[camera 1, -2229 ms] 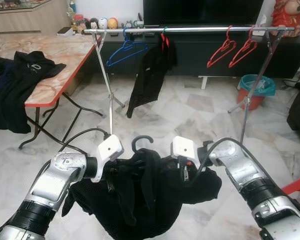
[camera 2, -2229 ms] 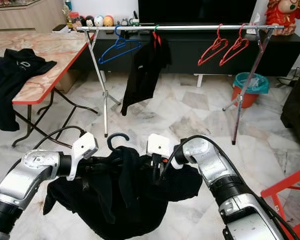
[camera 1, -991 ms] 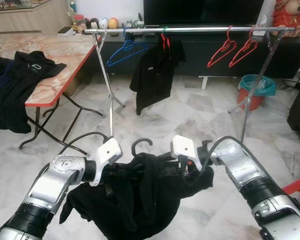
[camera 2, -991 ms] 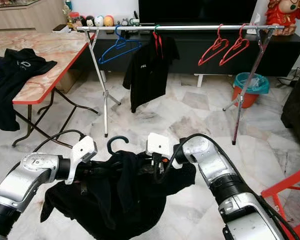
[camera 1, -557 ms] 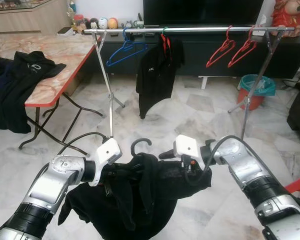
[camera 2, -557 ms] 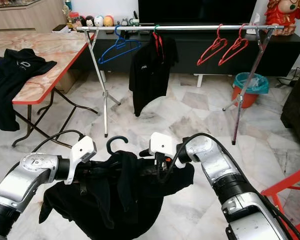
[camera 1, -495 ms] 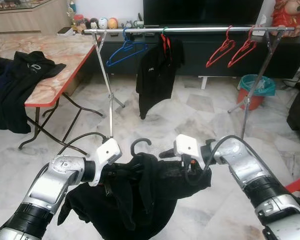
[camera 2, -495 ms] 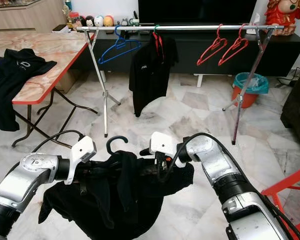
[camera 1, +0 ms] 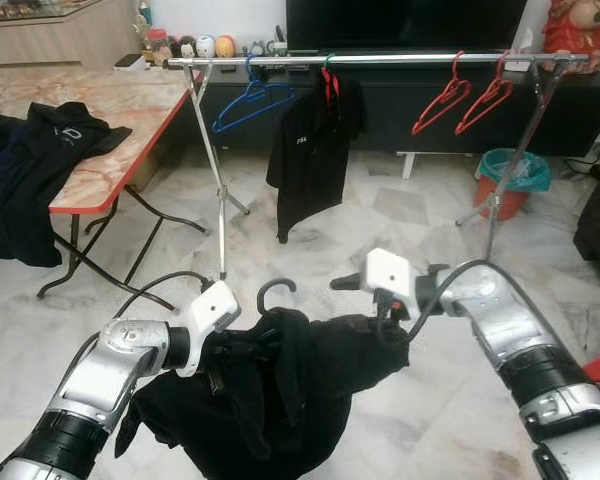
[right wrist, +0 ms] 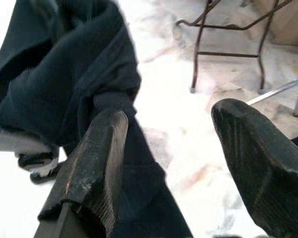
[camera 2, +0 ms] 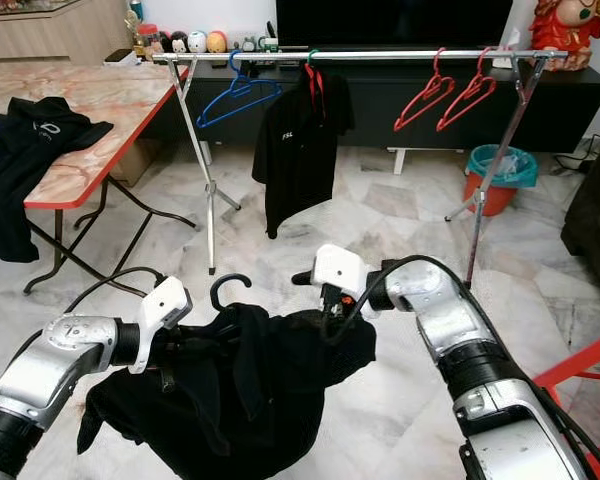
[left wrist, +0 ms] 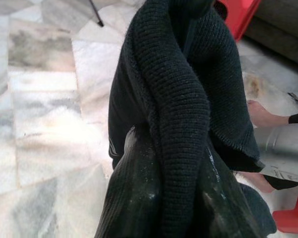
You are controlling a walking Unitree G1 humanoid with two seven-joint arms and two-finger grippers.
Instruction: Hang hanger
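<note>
The black garment point(left wrist: 174, 114) pinched in the left claw point(left wrist: 174, 208) is matt ribbed knit cloth, fuzzy at its edges. The right claw point(right wrist: 171, 163) has dull, scuffed black fingers point(right wrist: 97, 163), spread apart. Below both, the floor point(camera 1: 400, 215) is glossy veined marble. Ahead, the rail point(camera 1: 380, 60) is polished metal; the red hangers point(camera 1: 460, 100) look smooth plastic.

head stereo downward, wrist cameras close

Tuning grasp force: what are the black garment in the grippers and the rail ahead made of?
Black garment: ribbed knit fabric, matte, soft; stitch rows show in the left wrist view, pinched by the left gripper. Long silver clothes rail: probably polished metal tube, given its bright sheen.
</note>
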